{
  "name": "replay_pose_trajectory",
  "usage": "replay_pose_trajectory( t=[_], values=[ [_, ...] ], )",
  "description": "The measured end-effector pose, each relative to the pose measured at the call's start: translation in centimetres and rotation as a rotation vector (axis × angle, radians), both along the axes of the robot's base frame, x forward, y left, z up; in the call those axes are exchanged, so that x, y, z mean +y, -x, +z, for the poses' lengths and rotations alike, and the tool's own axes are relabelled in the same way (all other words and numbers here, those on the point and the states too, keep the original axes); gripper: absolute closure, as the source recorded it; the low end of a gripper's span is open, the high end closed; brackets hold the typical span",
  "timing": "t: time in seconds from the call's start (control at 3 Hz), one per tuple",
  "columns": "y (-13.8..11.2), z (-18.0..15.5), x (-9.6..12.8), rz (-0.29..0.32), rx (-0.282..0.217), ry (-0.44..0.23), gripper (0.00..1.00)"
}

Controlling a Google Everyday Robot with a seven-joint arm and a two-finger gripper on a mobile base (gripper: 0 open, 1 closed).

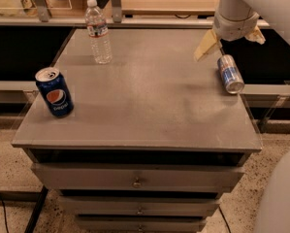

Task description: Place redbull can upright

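Redbull can (pixel 230 74) — blue and silver with a small red mark — on a plain grey table (pixel 149 106). Just above it, at the table's far right, the gripper (pixel 229 43) has pale tan fingers (pixel 206 45), spread apart, on a white arm (pixel 261 4). The Pepsi can (pixel 54 91) is dark blue with a round red-white-blue logo. The clear water bottle (pixel 98 32) has a white cap and a red-and-white label.

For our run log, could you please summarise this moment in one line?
hand: open, above far end of redbull can | can: on its side near right edge of table, ungripped | not yet upright
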State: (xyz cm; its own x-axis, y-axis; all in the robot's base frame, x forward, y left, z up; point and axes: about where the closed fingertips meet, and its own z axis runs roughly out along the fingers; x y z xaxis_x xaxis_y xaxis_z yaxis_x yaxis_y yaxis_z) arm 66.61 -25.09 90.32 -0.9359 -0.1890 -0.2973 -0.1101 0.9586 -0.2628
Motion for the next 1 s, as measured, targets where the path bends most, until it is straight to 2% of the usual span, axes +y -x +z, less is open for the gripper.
replay_pose_trajectory(
  t=[0.33, 0.67, 1.0],
  values=[
    [-0.4, -1.6, -0.7, -0.119, -0.004, -0.05, 0.0],
    [-0.8, -3.2, -1.5, -0.199, -0.003, -0.082, 0.0],
    [-1.3, -4.7, -2.3, -0.257, 0.023, -0.099, 0.0]
  ],
)
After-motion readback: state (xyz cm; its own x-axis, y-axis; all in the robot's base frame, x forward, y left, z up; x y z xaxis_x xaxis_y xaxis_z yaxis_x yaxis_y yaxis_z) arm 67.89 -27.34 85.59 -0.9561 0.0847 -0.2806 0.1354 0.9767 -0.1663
